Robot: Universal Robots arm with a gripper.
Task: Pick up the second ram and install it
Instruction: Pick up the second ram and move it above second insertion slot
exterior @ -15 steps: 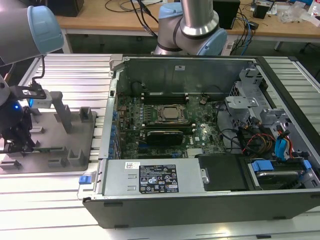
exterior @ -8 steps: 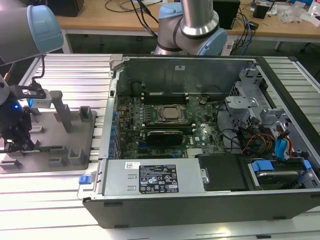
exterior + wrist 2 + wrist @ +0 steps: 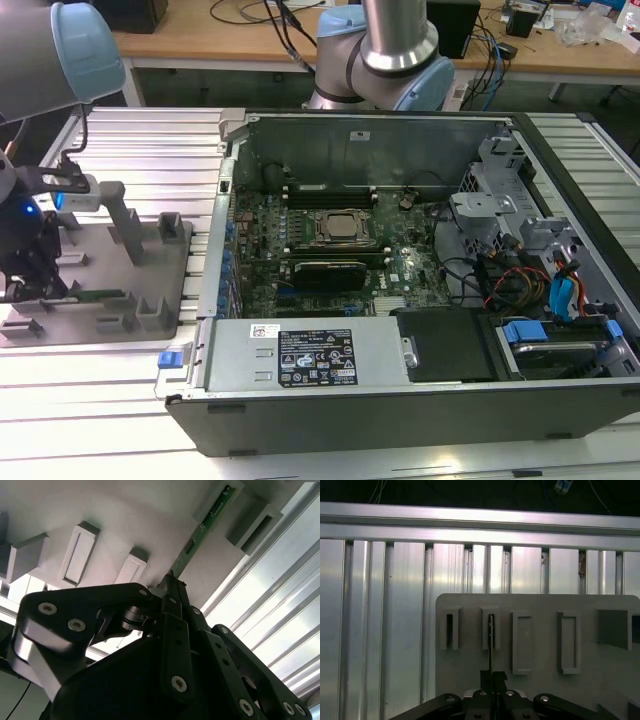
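At the exterior view's far left, low in the frame: black claw (image 3: 20, 290) down over a grey slotted holder (image 3: 150, 300), closed on the middle of the second ram (image 3: 95, 296). Green stick lying low and level in the lower part of the holder, running from the claw toward the exterior view's right between the holder's blocks. Holder flat on the ribbed aluminium bench (image 3: 120, 400), just beside the open computer case (image 3: 400, 415).

In the second wrist view: claw (image 3: 172, 586) with both fingers pressed together on the middle of the second ram (image 3: 200, 532), one end of the board reaching away into a slot of the holder (image 3: 100, 510).

In the first wrist view: the same grip seen edge-on. Claw (image 3: 493, 676) pinching the second ram (image 3: 490, 635) across its flat faces, the stick a thin dark line leading from the fingertips to a slot in the holder (image 3: 540, 645). Ribs of the bench (image 3: 395, 605) beyond.

Middle of the exterior view: case lying open, motherboard (image 3: 400, 265) inside, processor socket (image 3: 341, 228) near its centre, well apart from the claw. Power supply (image 3: 300, 355) along the case's lower wall. Upper centre of the frame: arm's base (image 3: 385, 50) behind the case. Toward the exterior view's right: drive bay (image 3: 560, 340) with blue tabs.
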